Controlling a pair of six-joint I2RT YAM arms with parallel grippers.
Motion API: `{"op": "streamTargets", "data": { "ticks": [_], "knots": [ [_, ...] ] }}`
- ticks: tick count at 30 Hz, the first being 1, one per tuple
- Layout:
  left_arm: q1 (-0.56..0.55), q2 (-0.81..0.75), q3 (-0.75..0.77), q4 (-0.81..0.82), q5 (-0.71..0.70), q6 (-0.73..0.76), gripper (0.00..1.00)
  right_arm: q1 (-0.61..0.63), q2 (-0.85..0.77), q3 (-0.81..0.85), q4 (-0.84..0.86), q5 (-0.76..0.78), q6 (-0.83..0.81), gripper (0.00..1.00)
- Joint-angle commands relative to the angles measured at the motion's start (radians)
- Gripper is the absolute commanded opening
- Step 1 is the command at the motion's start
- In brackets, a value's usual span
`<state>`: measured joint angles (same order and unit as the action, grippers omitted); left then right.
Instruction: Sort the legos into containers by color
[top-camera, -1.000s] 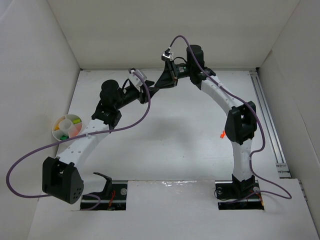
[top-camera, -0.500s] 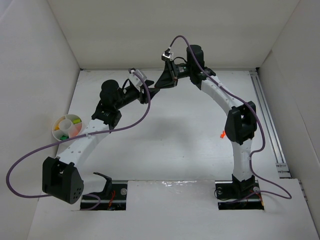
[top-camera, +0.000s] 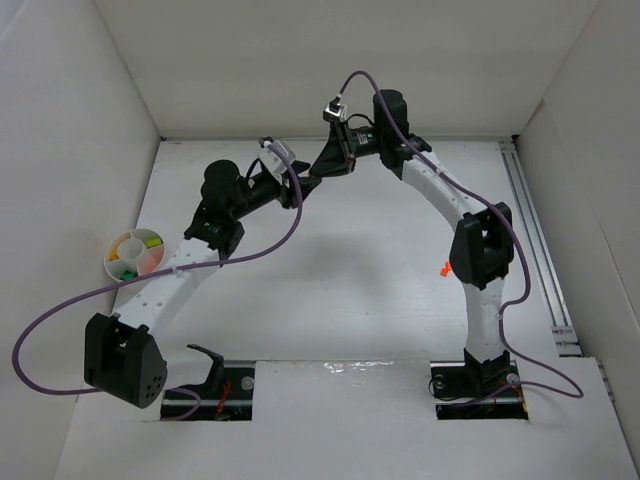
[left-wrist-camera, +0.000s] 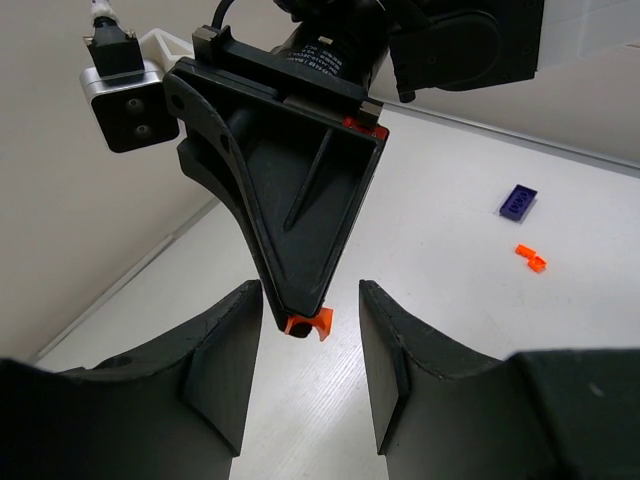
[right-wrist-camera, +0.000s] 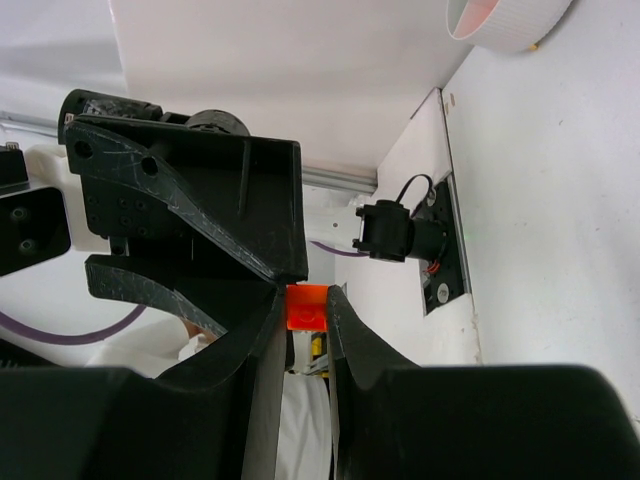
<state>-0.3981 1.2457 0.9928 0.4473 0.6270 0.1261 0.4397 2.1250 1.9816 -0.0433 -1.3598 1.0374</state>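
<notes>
An orange lego (right-wrist-camera: 307, 305) is pinched at the tips of my right gripper (right-wrist-camera: 305, 300), which is shut on it above the back of the table. In the left wrist view this same lego (left-wrist-camera: 307, 323) hangs just beyond my open left gripper (left-wrist-camera: 310, 300), between its fingers (left-wrist-camera: 235, 360) and clear of both pads. The two grippers meet tip to tip (top-camera: 308, 180). A purple-blue lego (left-wrist-camera: 517, 200) and a small orange lego (left-wrist-camera: 531, 258) lie on the white floor. A round divided container (top-camera: 135, 253) at the left holds yellow, green and orange pieces.
An orange brick (top-camera: 442, 268) lies beside the right arm's elbow. A white ribbed cup (right-wrist-camera: 505, 20) shows at the top of the right wrist view. White walls close in the back and both sides. A metal rail (top-camera: 540, 250) runs along the right.
The left wrist has shifted very slightly beside the right gripper. The right arm and its orange lego have stayed still.
</notes>
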Motion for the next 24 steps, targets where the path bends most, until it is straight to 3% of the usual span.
{"op": "streamTargets", "data": {
  "ticks": [1, 15, 24],
  "knots": [
    [-0.004, -0.038, 0.009, 0.031, 0.016, 0.001, 0.39, -0.012, -0.014, 0.042, 0.051, -0.016, 0.004, 0.02],
    [-0.013, -0.029, 0.0, 0.031, -0.004, 0.02, 0.39, -0.012, -0.033, 0.023, 0.06, -0.045, 0.004, 0.02],
    [-0.013, -0.02, 0.0, 0.022, -0.004, 0.02, 0.34, -0.012, -0.033, 0.023, 0.06, -0.056, 0.013, 0.02]
  ]
}}
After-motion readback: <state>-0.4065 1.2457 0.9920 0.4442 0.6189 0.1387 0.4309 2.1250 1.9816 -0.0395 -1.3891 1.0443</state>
